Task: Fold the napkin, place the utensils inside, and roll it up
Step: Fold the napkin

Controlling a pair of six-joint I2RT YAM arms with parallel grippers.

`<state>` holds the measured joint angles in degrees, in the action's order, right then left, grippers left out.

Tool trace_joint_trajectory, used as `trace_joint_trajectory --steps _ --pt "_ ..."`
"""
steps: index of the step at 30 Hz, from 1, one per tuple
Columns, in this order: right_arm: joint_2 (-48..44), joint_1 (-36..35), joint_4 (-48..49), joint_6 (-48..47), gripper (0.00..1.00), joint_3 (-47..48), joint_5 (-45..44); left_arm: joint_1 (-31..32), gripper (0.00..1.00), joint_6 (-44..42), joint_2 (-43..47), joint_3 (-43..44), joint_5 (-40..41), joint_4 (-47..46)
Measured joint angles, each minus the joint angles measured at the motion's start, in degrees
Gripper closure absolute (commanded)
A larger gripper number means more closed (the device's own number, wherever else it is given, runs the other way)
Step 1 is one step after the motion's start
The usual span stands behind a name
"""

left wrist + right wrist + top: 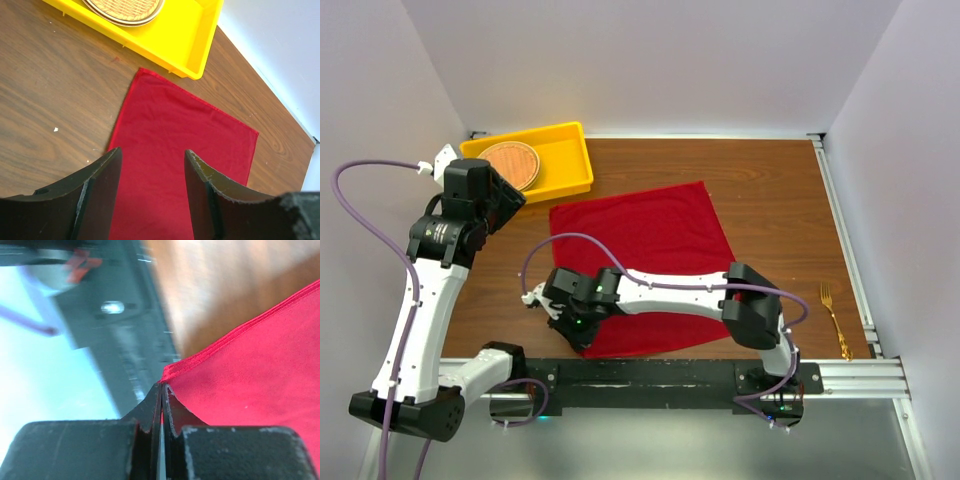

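Observation:
The red napkin (645,240) lies spread on the brown table, its near edge by the arms' base rail. My right gripper (578,335) is shut on the napkin's near left corner (172,372), which is lifted slightly off the table. My left gripper (505,205) is open and empty, held above the table to the left of the napkin; in the left wrist view the napkin (185,145) shows between its fingers (202,172). The gold fork (836,320) lies alone at the table's right edge, far from both grippers.
A yellow tray (570,165) holding a round woven mat (512,163) stands at the back left, just beyond the napkin's far left corner. The black base rail (650,375) runs along the near edge. White walls close in the sides.

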<state>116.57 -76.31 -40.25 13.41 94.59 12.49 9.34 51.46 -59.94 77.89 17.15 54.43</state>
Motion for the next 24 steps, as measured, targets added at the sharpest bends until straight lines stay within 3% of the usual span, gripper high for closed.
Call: trace_joint_trajectory --steps 9,16,24 --pt "-6.69 6.69 8.39 2.45 1.00 -9.75 15.43 0.00 0.42 -0.55 -0.17 0.00 0.20 0.02" --pt "-7.19 21.29 9.66 3.37 1.00 -14.60 18.64 -0.02 0.42 -4.33 -2.54 -0.98 -2.34 -2.78" --pt "-6.58 40.33 5.97 0.76 1.00 -11.91 18.82 -0.02 0.42 -8.70 -10.51 -1.42 -8.31 -7.08"
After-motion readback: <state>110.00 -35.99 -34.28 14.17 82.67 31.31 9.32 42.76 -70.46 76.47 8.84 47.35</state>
